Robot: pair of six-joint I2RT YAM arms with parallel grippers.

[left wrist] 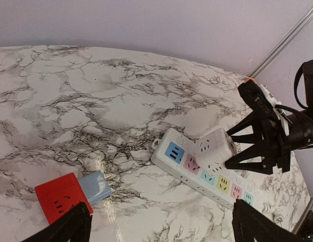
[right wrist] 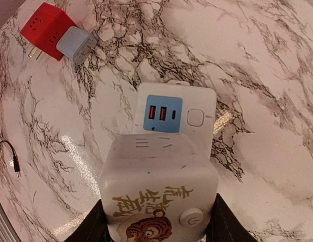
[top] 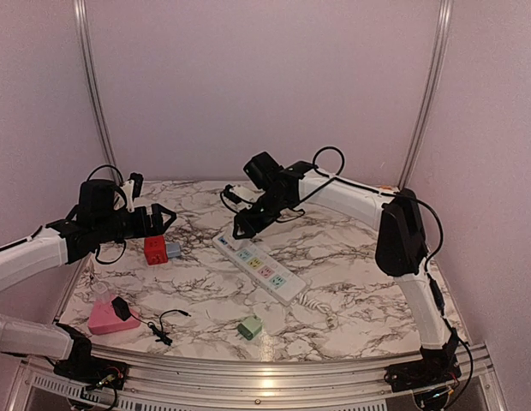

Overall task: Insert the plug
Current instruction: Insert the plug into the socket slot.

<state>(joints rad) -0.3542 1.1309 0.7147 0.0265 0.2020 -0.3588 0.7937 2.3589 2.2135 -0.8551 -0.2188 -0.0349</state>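
My right gripper (right wrist: 159,224) is shut on a white cube plug (right wrist: 159,186) with a tiger picture and a round button. In the left wrist view the plug (left wrist: 215,151) sits slightly tilted over the pink socket of the white power strip (left wrist: 232,194), beside its blue USB panel. Whether its pins are in the socket is hidden. The power strip (top: 261,267) lies diagonally mid-table. My left gripper (top: 158,221) hangs open above the table's left side, holding nothing, its fingers (left wrist: 75,224) framing bare marble.
A red cube adapter (top: 154,249) with a blue plug (top: 173,250) lies left of the strip, just under my left gripper. Near the front edge sit a pink block with a black piece (top: 111,317), a thin black cable (top: 167,325) and a small green adapter (top: 250,326).
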